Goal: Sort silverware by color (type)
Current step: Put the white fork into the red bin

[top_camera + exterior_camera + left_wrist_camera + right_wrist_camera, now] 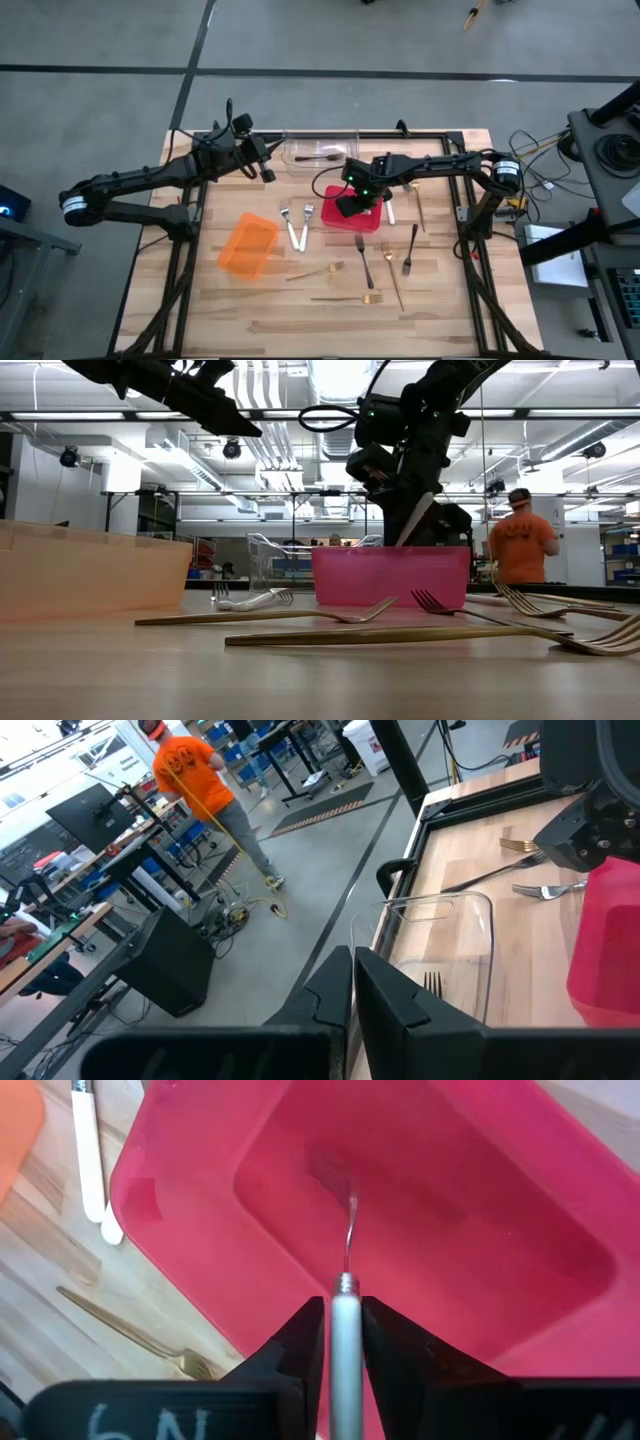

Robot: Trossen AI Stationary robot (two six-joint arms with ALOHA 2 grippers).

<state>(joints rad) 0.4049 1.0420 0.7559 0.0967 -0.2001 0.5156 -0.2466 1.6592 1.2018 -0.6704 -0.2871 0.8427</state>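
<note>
Fingers of the right gripper [342,1342] clamp a white-handled silver utensil [345,1295] tip-down over the red plastic bin [200,1210], we judge for release; left gripper [352,995] waits shut.

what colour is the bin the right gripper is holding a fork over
Red-pink bin, clearest in the right wrist view, under the right gripper.

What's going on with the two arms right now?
Right tool over red bin, gripping white-handled fork, tines down inside. Left tool shut, empty, raised over clear bin. Nothing in the way.
</note>
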